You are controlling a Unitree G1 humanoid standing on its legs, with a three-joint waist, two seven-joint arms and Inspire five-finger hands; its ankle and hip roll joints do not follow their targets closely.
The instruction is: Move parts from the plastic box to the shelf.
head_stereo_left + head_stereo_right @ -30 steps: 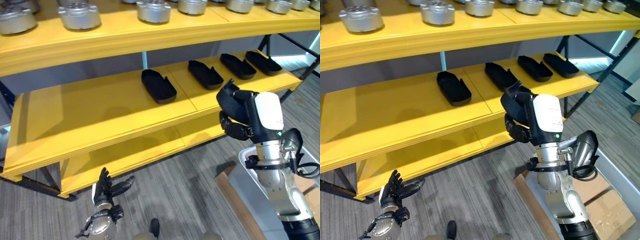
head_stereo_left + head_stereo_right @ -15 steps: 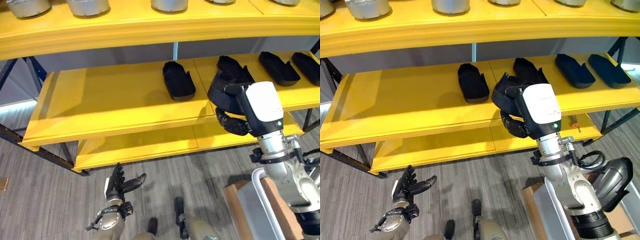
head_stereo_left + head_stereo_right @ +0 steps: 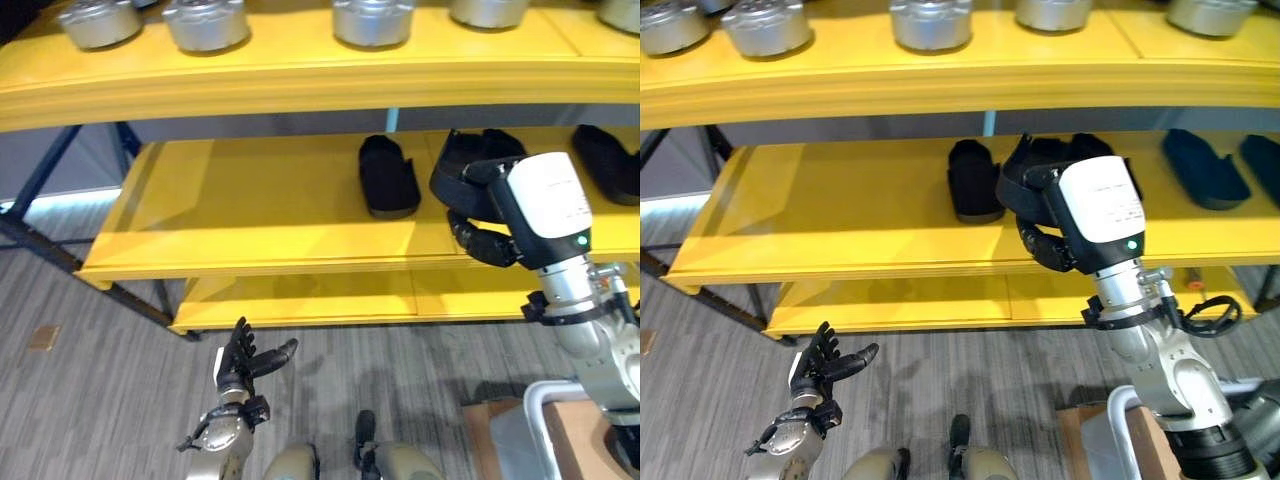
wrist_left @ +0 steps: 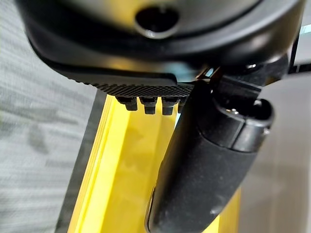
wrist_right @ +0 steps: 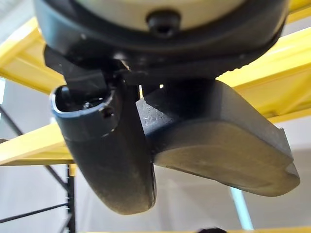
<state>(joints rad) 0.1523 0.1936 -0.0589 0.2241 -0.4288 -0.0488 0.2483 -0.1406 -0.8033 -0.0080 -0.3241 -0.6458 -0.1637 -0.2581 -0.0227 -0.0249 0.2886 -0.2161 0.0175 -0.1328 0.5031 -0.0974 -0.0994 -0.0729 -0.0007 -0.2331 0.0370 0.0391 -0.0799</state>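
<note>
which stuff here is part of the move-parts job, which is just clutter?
Job:
- black part held in right robot hand
- black parts already on middle shelf, e.g.
- left robot hand, open, low by the floor

Not job:
- silver metal parts on top shelf
- cardboard box

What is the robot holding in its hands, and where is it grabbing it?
The right hand holds a black part, thumb and fingers clamped around one end. The left hand hangs open, holding nothing.
</note>
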